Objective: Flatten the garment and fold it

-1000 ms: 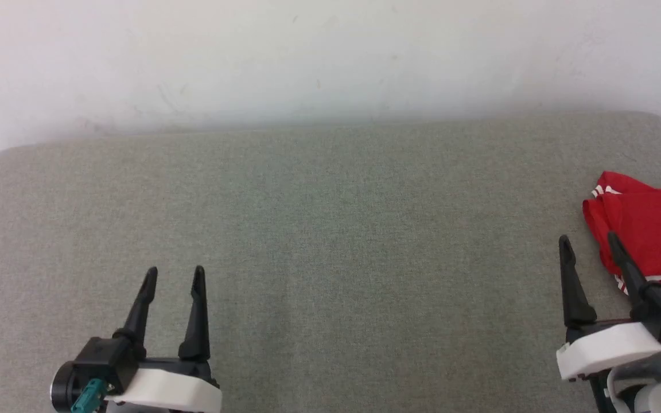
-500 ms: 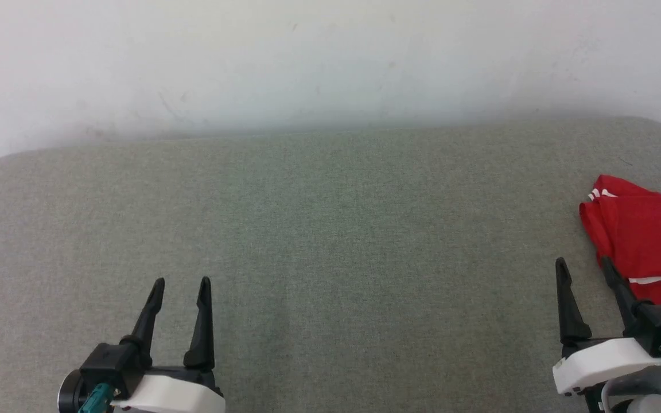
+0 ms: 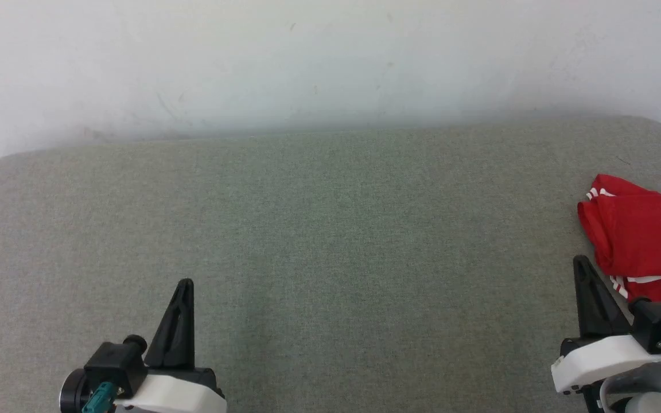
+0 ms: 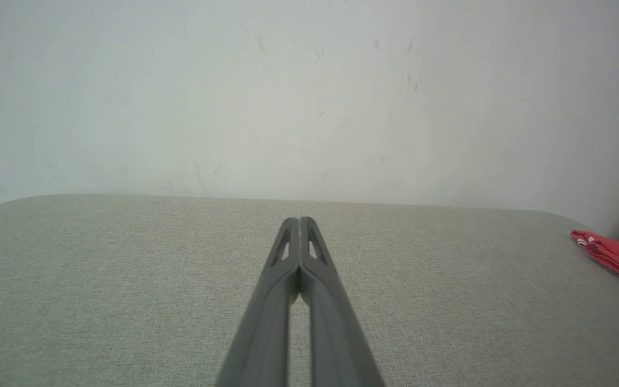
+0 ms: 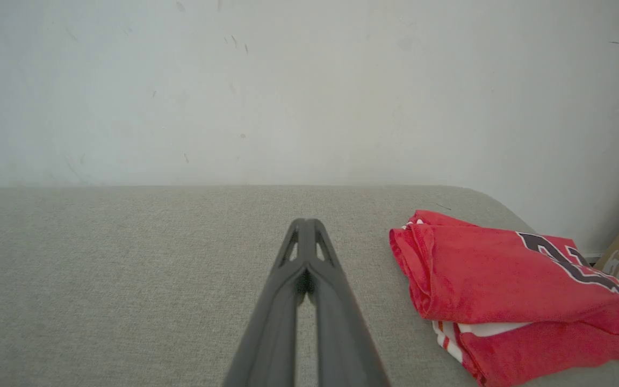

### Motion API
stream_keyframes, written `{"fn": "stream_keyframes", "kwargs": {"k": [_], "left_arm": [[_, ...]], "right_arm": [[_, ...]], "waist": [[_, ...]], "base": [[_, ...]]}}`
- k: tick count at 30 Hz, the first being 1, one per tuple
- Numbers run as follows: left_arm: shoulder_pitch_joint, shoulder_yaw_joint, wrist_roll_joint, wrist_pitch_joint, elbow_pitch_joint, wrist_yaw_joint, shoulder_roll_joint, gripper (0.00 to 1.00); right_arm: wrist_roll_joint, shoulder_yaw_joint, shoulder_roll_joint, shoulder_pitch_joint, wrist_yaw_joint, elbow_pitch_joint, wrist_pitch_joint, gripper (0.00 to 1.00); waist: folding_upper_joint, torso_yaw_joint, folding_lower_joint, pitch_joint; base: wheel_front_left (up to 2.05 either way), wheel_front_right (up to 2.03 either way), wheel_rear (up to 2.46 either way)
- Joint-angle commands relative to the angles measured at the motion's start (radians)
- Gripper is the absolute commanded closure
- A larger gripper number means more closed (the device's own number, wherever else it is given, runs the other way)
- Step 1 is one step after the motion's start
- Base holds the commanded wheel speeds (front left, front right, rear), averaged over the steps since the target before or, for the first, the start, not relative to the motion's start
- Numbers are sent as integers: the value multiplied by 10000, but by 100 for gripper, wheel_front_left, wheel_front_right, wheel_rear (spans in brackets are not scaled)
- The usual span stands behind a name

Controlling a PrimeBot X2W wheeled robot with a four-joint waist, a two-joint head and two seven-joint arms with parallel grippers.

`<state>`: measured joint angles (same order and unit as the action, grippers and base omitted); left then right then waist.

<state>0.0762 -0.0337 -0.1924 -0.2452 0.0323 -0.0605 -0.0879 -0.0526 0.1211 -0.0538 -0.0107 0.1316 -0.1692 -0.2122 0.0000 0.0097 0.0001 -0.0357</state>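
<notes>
Garment lies folded in a compact bundle at the table's right edge, seemingly finished and set aside; left claw and right claw hover pinched closed, empty, over the table

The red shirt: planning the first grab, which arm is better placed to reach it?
Right. The right gripper, shut, sits just beside the garment; the left gripper, also shut, is far across the grey surface.

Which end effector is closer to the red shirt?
Right. The right end effector sits shut just left of the red shirt. The left end effector is far off across the grey surface.
</notes>
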Motion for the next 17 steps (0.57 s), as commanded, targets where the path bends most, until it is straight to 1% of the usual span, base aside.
{"fn": "stream_keyframes", "kwargs": {"k": [1,17], "left_arm": [[-50,22,85,66,-20,38,25,100],[-148,65,336,392,-61,116,73,100]], "right_arm": [[33,-50,2,6,-1,78,37,100],[101,-209,7,20,-2,299,322,100]], "waist": [[0,-1,0,5],[0,-14,0,53]], "base": [[0,0,0],[0,0,0]]}}
